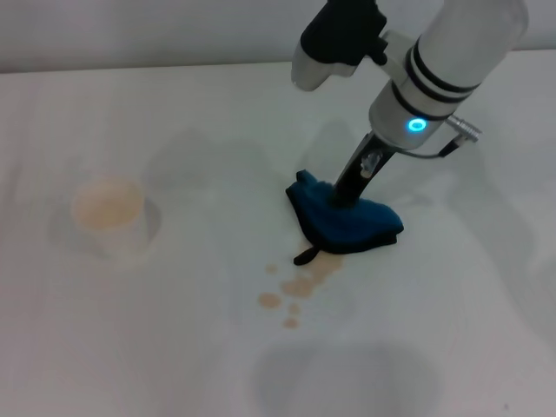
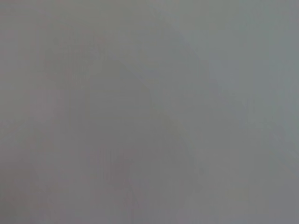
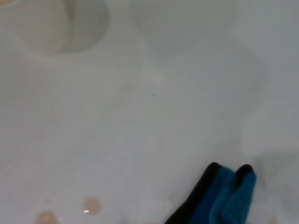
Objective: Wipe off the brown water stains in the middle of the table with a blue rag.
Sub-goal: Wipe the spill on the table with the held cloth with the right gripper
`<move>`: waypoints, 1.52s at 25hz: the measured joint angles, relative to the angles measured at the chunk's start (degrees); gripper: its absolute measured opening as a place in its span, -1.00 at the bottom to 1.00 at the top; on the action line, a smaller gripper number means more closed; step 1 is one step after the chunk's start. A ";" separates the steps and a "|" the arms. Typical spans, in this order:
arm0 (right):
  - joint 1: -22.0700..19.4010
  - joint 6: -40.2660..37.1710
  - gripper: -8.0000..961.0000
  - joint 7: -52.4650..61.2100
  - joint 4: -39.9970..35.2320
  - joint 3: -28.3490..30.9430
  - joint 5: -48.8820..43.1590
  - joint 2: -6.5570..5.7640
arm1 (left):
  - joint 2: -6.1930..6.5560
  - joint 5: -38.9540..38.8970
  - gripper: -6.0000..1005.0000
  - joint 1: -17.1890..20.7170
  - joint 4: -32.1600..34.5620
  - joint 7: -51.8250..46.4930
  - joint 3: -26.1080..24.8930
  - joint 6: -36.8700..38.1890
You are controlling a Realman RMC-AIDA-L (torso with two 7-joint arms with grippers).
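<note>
Mid-wipe, by the look of it: right gripper [image 1: 346, 196] down on the blue rag [image 1: 347, 222], pressing it onto the white worktop [image 1: 174, 347] a little right of centre in the head view. Fingers buried in the folds of the cloth; probably pinched on it, but cannot tell for certain from any view. Rag bunched rather than flat, with its black loop tab trailing off the edge at about 7 o'clock and touching the nearest blotch.

Brown water stains [image 1: 295, 285] lying just beside the rag at 7 o'clock from it: a pale tan run of blotches starting at the rag's edge, then several round droplets farther out along the same line. Most of the patch uncovered and still wet, so wiping judged as barely begun or only partly done. In the right wrist view, blue rag [image 3: 219, 198] at the frame edge with two droplets of the stains [image 3: 92, 205] near it.

White paper cup [image 1: 113, 215] standing well apart at 9 o'clock from the rag, tan inside, not part of the job.

Left gripper out of sight; left wrist view showing only a blank grey surface.

Next move, as a judgement: drag the rag toward 7 o'clock across the whole patch, keeping pressure down so the cloth stays under the fingers, and going far enough to catch the outermost droplets.
</note>
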 joint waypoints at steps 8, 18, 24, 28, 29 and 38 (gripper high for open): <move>0.10 4.79 -0.81 -6.22 1.85 -2.03 8.78 -0.02 | 0.01 -0.10 0.72 -0.49 0.13 -0.11 -0.12 -0.07; 0.01 9.44 -0.81 -9.38 2.85 -8.74 12.15 0.23 | 0.19 -0.17 0.72 -1.13 0.53 0.01 -0.10 -0.10; -0.99 11.83 -0.81 -10.13 1.76 -14.57 15.92 0.23 | 0.28 -0.02 0.72 -1.40 0.67 0.09 -0.18 -0.19; -1.41 13.13 -0.81 -10.50 -1.39 -16.34 19.43 0.23 | 0.27 0.13 0.72 -1.44 0.71 0.22 -0.04 -0.26; -1.49 13.08 -0.81 -10.45 -2.10 -17.10 20.00 0.23 | 0.27 0.17 0.72 -1.44 0.72 0.26 -0.02 -0.32; -0.03 8.86 -0.81 -9.21 -2.46 -21.33 22.54 0.23 | 0.22 0.36 0.72 -0.39 1.73 0.38 0.09 -0.55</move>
